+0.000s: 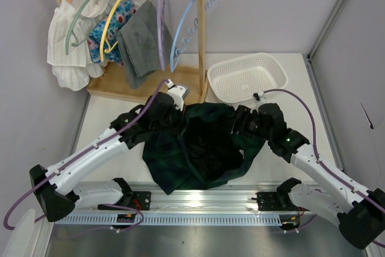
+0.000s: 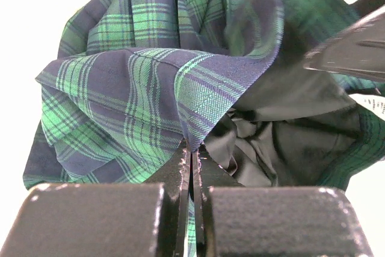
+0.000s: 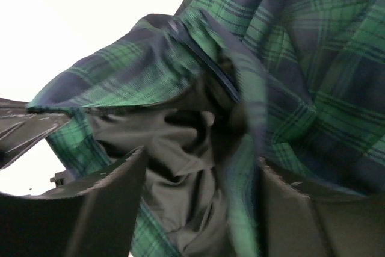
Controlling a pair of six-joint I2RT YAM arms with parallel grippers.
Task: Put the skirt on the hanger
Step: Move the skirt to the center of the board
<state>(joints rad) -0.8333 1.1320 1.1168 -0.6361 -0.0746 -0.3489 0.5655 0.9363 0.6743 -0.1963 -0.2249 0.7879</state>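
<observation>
Top external: Noted skirt (image 1: pixel 198 148) bunched mid-table (image 1: pixel 301 94), slung between left gripper (image 1: pixel 183 108) and right gripper (image 1: pixel 236 121). Lay near white basket (image 1: pixel 240 64) and wooden rack (image 1: pixel 201 40).

Left wrist: Recorded fingers (image 2: pixel 180 176) pressed together, clamped on a plaid fold at the cloth's edge. Remaining cloth billowed directly ahead of fingertips, dark lining exposed to the right.

Right wrist: Recorded fingers (image 3: pixel 102 209) spread apart. Lining and a plaid fold lay in the gap between them; contact with either pad not determinable.
</observation>
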